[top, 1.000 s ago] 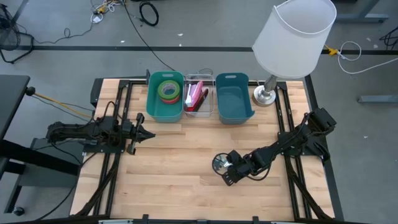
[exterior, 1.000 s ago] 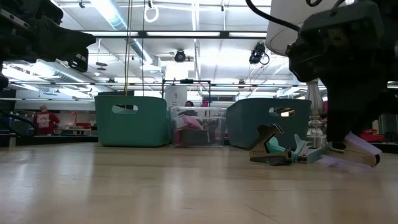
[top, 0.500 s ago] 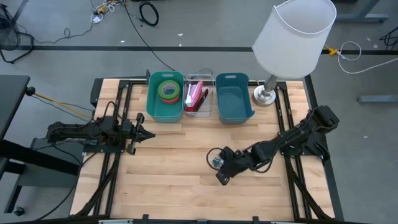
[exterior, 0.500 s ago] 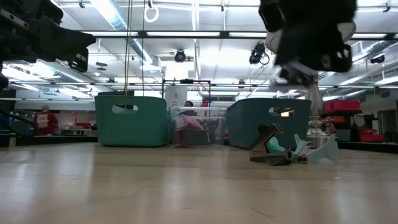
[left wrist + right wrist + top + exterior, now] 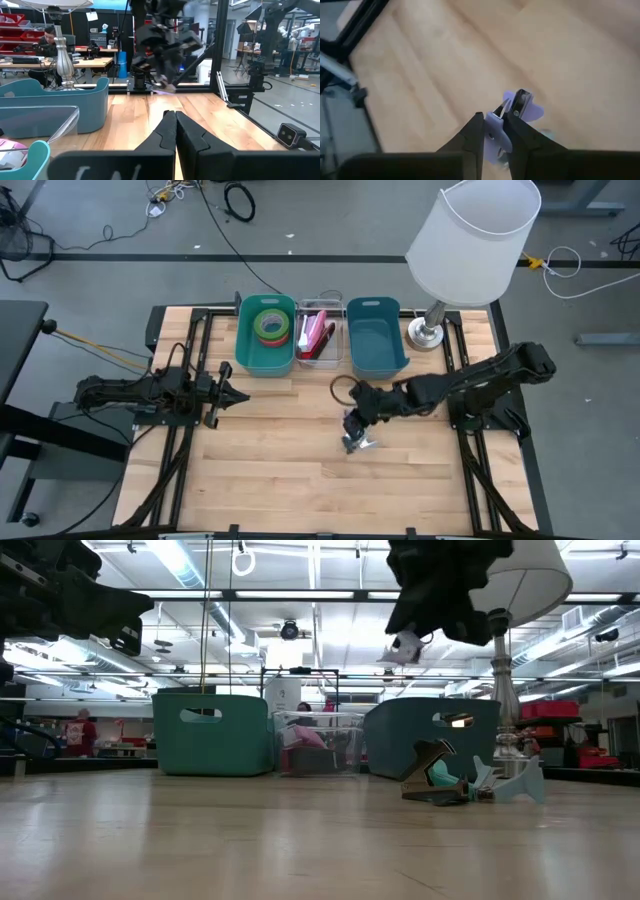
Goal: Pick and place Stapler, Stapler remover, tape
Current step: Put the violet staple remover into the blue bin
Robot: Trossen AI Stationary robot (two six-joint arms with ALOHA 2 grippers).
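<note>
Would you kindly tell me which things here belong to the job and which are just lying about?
Job in hand:
- lilac staple remover, held up by the right gripper
- staple removers on the table
- tape rolls in the green bin
- stapler in the clear bin
- blue bin

Lying about:
- lamp
- floor cables

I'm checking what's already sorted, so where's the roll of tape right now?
In the high view, the tape lies inside the teal bin on the left of the row, right beside the clear tray.
</note>
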